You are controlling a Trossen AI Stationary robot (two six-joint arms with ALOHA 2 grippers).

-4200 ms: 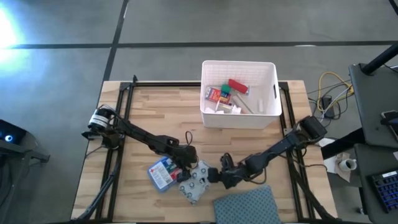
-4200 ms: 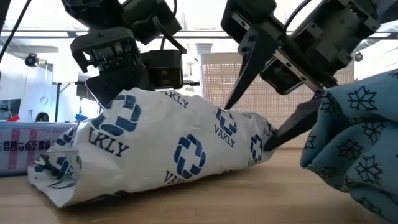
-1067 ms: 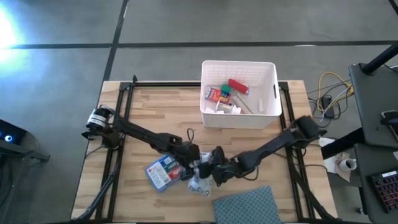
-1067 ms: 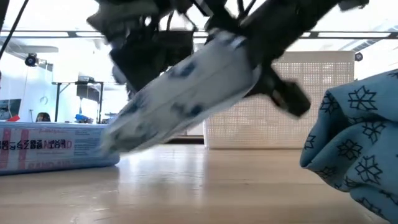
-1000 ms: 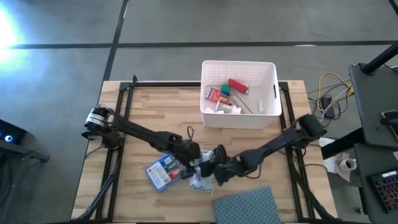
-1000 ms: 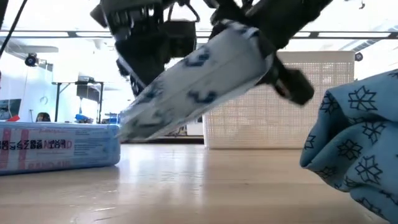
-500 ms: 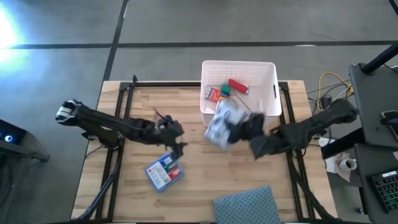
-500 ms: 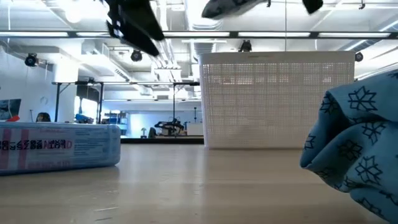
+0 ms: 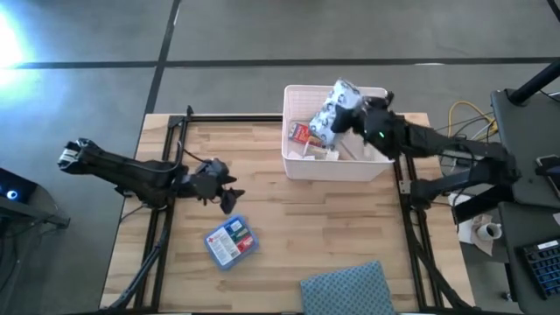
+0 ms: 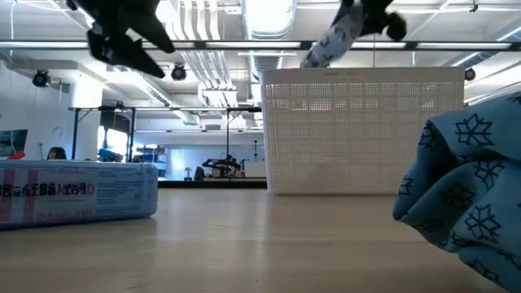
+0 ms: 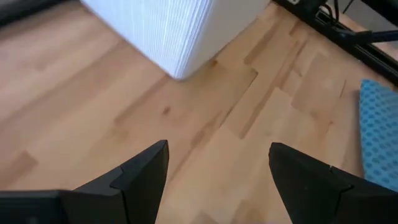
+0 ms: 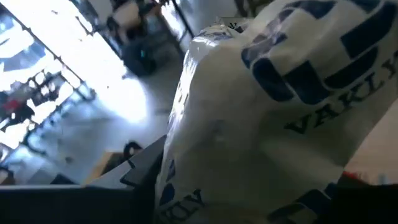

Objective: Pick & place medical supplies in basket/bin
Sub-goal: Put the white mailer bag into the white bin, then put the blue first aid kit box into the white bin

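In the high view the right gripper sits in the upper right of the frame, over the white bin, with the white patterned pouch hanging from it above the bin's back left part. The right half of the right wrist view fills mostly with that pouch, its blue emblems and lettering close against the camera, and the pouch is still in the fingers' hold (how wide they stand around it cannot be told). In the low view the pouch dangles at the top of the frame, just above the bin's perforated wall.

Inside the bin lie a red pack and other small supplies, partly hidden by the pouch.

The left gripper is at centre left of the high view, above bare table, its fingers spread wide with nothing between them. The blue-and-red flat packet lies on the wood at lower centre left, near that gripper but apart from it. The blue-grey dotted cloth rests at the bottom edge, right of centre.
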